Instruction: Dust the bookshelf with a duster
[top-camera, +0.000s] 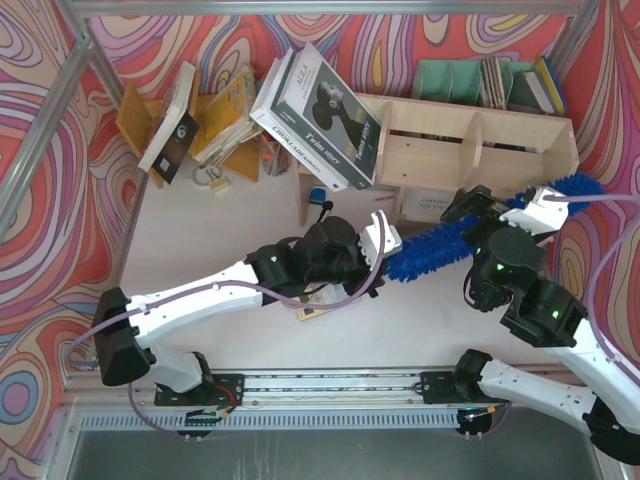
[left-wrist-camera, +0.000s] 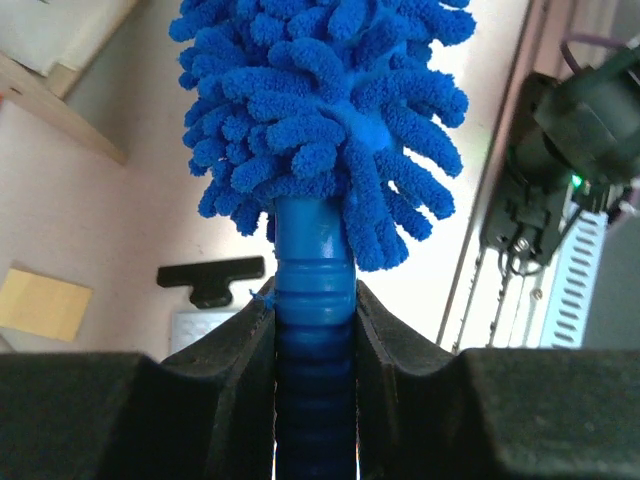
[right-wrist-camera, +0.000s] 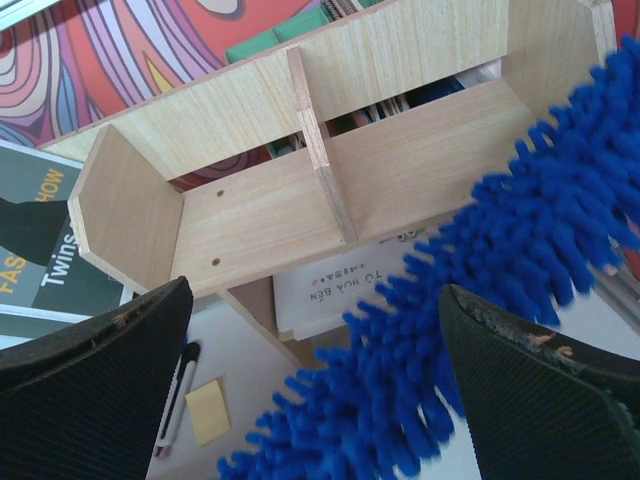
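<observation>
The duster (top-camera: 470, 235) is a bright-blue fluffy wand lying slantwise in front of the bookshelf (top-camera: 470, 140), a pale plywood unit at the back right. My left gripper (top-camera: 386, 256) is shut on the duster's ribbed blue handle (left-wrist-camera: 315, 320), and the fluffy head (left-wrist-camera: 320, 130) points away from it. My right gripper (top-camera: 490, 215) is open near the fluffy part (right-wrist-camera: 480, 300) and not closed on it. The bookshelf's upper tier and divider (right-wrist-camera: 320, 160) show just beyond.
A black-and-white box (top-camera: 320, 110) leans on the shelf's left end. An orange slanted rack with books (top-camera: 225, 115) stands at the back left, and a green file organizer (top-camera: 450, 80) stands behind the shelf. A marker (right-wrist-camera: 175, 400) and a yellow sticky note (right-wrist-camera: 207, 410) lie on the table.
</observation>
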